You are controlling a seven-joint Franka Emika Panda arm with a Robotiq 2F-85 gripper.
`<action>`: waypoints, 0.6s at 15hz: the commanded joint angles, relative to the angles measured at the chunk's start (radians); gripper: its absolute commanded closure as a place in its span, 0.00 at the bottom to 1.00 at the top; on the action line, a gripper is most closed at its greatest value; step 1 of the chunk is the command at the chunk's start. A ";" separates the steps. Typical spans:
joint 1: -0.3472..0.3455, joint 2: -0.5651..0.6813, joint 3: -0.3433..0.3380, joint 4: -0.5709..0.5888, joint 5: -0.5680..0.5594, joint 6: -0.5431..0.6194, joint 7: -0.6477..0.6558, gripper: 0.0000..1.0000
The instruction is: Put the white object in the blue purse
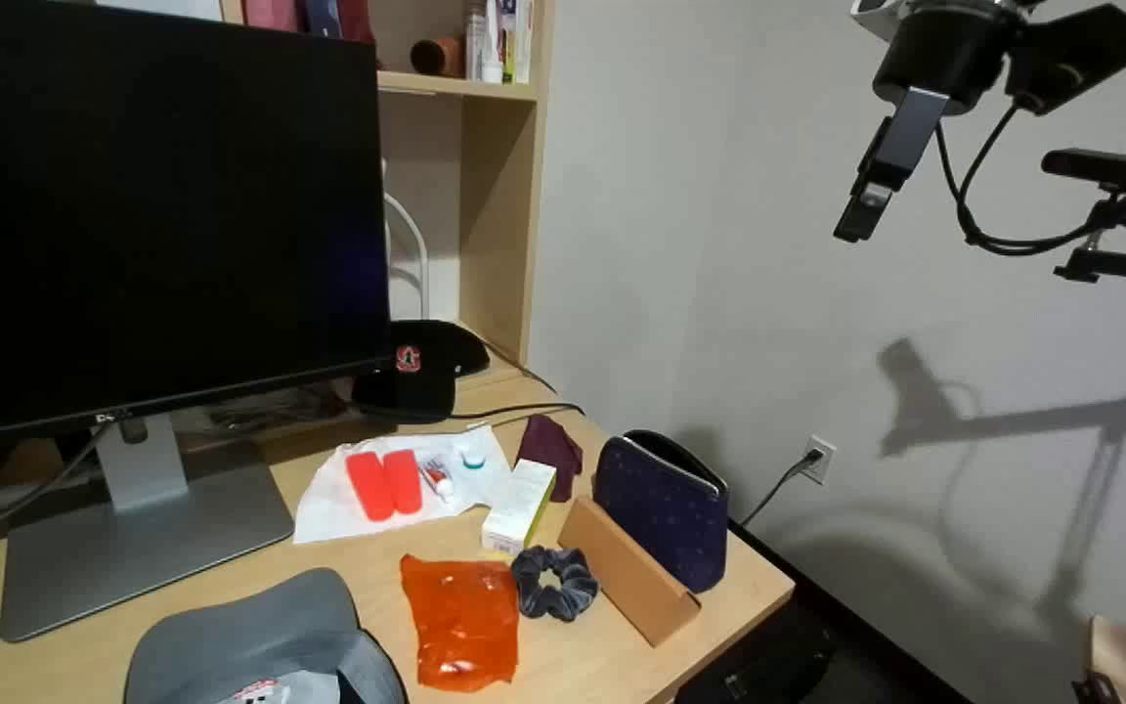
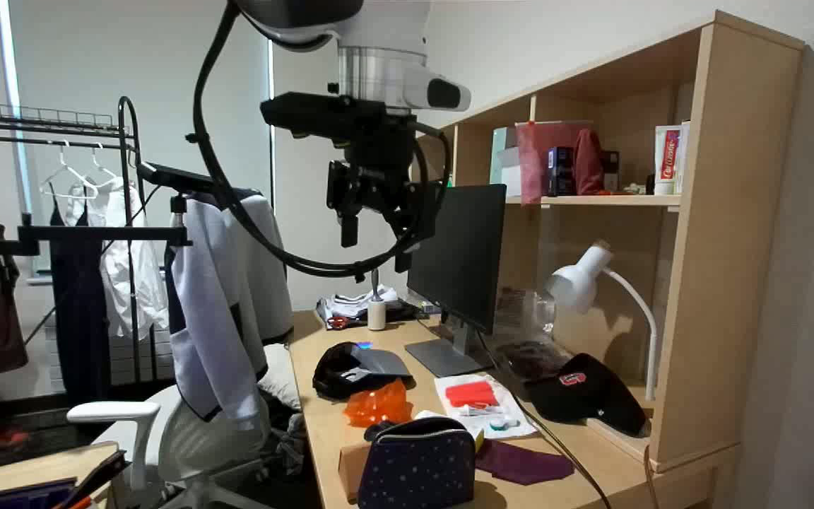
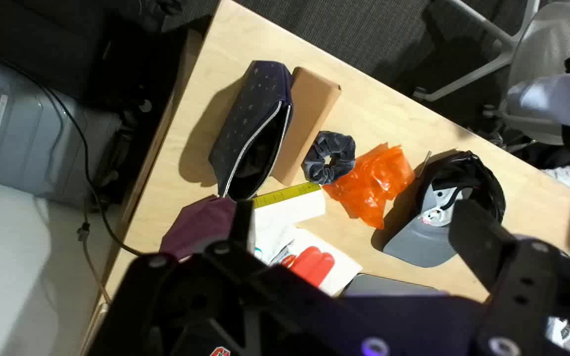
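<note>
The blue purse point(image 1: 659, 513) stands upright on the desk near its corner, and also shows in an exterior view point(image 2: 417, 463). In the wrist view the purse point(image 3: 253, 118) has its zip open at the top. A white box with a yellow-green side point(image 1: 521, 504) lies beside it; the wrist view shows this box point(image 3: 290, 205) too. A small white round thing with a teal edge point(image 1: 472, 458) lies on a white sheet; which white object is meant I cannot tell. My gripper point(image 1: 861, 220) is high above the desk, fingers wide apart and empty, as the wrist view point(image 3: 356, 222) shows.
A tan cardboard box point(image 1: 629, 570) leans by the purse. A scrunchie point(image 1: 555, 584), orange plastic point(image 1: 465, 621), maroon cloth point(image 1: 551, 455), red pieces point(image 1: 385, 484) and a grey cap point(image 1: 265, 636) lie around. The monitor point(image 1: 162, 215), black cap point(image 2: 587, 392) and shelf point(image 2: 732, 247) stand behind.
</note>
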 commanded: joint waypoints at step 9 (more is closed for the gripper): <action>-0.012 0.151 0.112 0.102 0.027 0.036 -0.012 0.00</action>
